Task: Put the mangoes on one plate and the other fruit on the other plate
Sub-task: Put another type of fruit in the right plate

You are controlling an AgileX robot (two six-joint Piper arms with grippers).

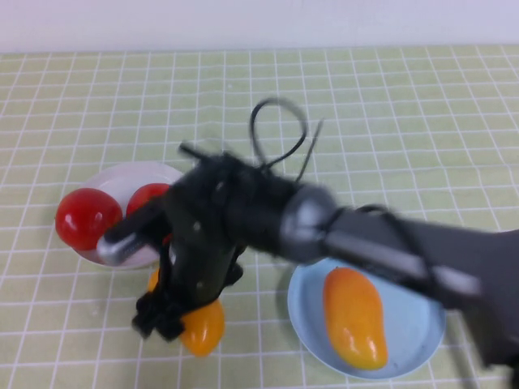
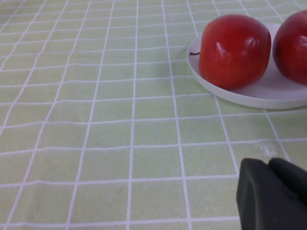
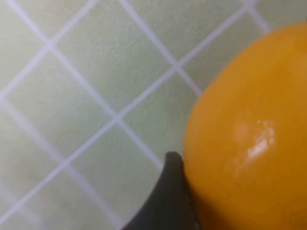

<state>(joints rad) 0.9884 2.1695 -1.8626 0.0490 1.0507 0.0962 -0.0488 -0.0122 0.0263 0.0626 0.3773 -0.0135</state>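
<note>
One mango point(image 1: 354, 318) lies on the light blue plate point(image 1: 415, 326) at the front right. The second mango point(image 1: 204, 328) is at the front, left of centre, just off that plate, with my right gripper point(image 1: 174, 316) shut on it; one dark finger point(image 3: 173, 194) presses against its orange skin point(image 3: 249, 143). Two red fruits point(image 1: 85, 217) point(image 1: 146, 197) sit on the white plate point(image 1: 122, 180) at the left. My left gripper point(image 2: 271, 165) is shut and holds nothing, low over the cloth beside the white plate point(image 2: 268, 93) and its red fruit point(image 2: 234, 50). It does not show in the high view.
A green checked cloth point(image 1: 389, 113) covers the table. My right arm point(image 1: 357, 239) reaches across from the right, over the gap between the plates, and hides part of the white plate and the held mango.
</note>
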